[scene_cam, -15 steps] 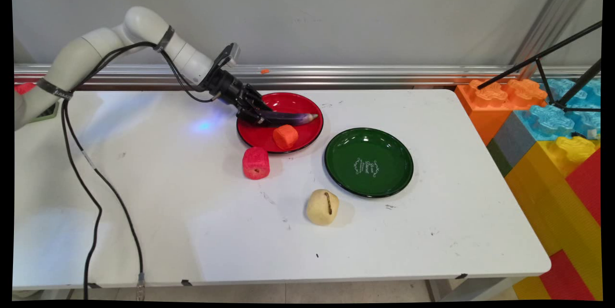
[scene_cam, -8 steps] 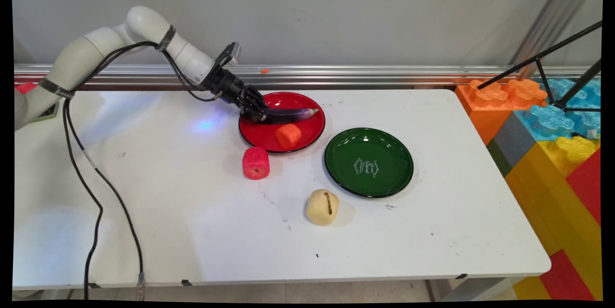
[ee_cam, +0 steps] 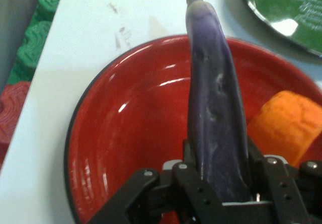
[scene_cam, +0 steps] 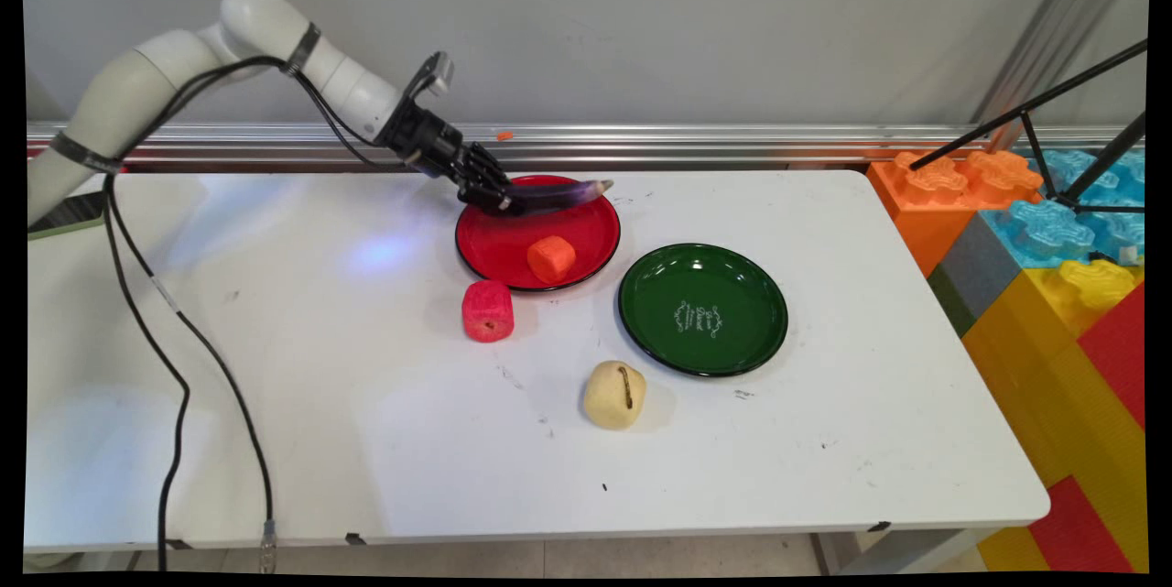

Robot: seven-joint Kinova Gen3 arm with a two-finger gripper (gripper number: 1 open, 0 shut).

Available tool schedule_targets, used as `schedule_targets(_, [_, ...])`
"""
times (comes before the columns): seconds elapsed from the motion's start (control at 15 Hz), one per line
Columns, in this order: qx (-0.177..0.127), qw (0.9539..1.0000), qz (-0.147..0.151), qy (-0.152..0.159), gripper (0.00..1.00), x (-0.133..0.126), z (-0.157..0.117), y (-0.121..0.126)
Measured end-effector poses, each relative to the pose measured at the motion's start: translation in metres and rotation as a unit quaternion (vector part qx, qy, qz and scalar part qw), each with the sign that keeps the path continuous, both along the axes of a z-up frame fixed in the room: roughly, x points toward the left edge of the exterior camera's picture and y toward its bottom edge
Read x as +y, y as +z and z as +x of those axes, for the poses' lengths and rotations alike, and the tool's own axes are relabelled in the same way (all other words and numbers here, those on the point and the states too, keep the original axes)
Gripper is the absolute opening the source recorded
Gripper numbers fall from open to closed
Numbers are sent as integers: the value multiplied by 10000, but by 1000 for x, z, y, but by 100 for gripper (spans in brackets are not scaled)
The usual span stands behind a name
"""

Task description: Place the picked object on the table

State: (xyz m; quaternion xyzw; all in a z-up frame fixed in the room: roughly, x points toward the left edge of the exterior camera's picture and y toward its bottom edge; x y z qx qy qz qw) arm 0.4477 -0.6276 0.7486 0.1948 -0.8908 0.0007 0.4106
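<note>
Since a second ago I have raised the eggplant (scene_cam: pixel 558 195) off the red plate (scene_cam: pixel 586 250); it was lying in the dish, and now it hangs above the plate's far rim. My jaws (scene_cam: pixel 499 200) are closed on its thick end, and its long axis runs straight out ahead of them, tip pointing away. Below and just right of the jaws sits the orange chunk (scene_cam: pixel 551 258), unmoved on the plate. The green plate (scene_cam: pixel 760 342) lies farther right on the bench (scene_cam: pixel 320 404), well apart.
</note>
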Motion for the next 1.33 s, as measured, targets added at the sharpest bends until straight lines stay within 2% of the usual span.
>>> schedule_targets(0.33, [195,9993,293,-113,0,29,7,32])
schedule_targets(0.73, [349,9945,782,-602,0,91,27,60])
schedule_targets(1.0, [446,9899,1024,-874,0,123,32,62])
schedule_targets(1.33, [539,9856,1163,-1102,0,147,22,50])
